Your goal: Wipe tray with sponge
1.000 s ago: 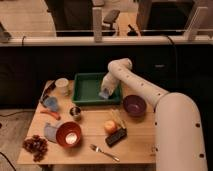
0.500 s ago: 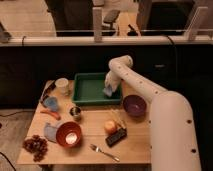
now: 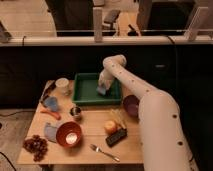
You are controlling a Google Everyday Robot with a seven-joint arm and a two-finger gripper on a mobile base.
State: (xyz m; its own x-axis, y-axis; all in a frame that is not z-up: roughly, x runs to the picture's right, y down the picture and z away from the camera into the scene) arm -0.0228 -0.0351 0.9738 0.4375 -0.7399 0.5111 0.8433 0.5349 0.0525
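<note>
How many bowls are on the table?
2. The orange bowl stands front left; the purple bowl at the right edge, partly behind the arm. The gripper is over the green tray.

The arm (image 3: 150,107) is cased in smooth cream-white shells, round in section. Its thickest part lies farthest from the pincer (image 3: 102,89), and the casing narrows in steps towards it, with faint seams between the segments. Just above the pincer sits a domed, ball-like joint cap (image 3: 116,61). Small dark dots (image 3: 174,116) run along the shell; they may be screw holes. The pincer, pale like the arm, is over the right half of the tray (image 3: 86,92).
</note>
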